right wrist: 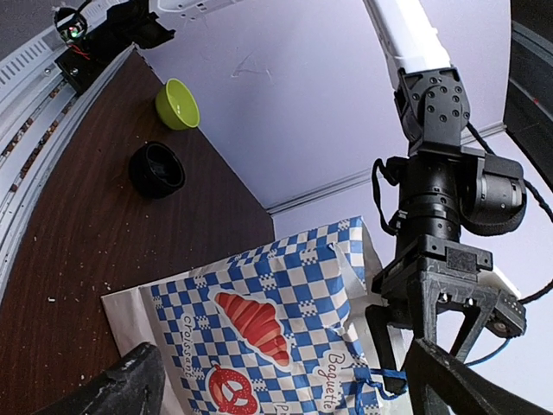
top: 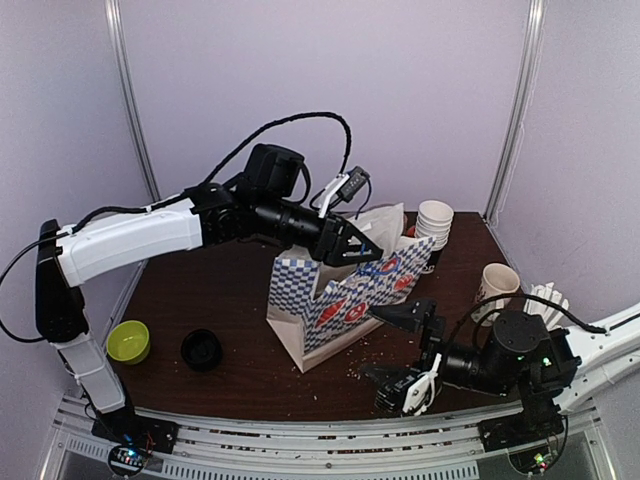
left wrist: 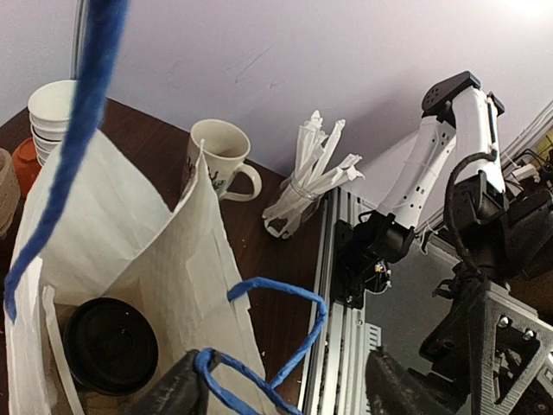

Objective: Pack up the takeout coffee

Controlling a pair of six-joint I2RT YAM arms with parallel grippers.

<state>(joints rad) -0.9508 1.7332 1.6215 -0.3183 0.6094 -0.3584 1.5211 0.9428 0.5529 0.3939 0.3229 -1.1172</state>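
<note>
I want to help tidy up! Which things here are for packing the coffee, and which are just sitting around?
For the job:
- takeout coffee, black lid showing, already inside the bag
- checkered paper bag

Just lying about:
- green bowl
- small black bowl
- stack of paper cups
- cream mug
- bundle of white wrapped sticks

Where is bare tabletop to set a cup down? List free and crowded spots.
Free: between the small black bowl and the blue-checkered paper bag; also behind the lime-green bowl, under the left arm. Crowded: right of the bag, with stacked paper cups, cream mug, right gripper.
</note>
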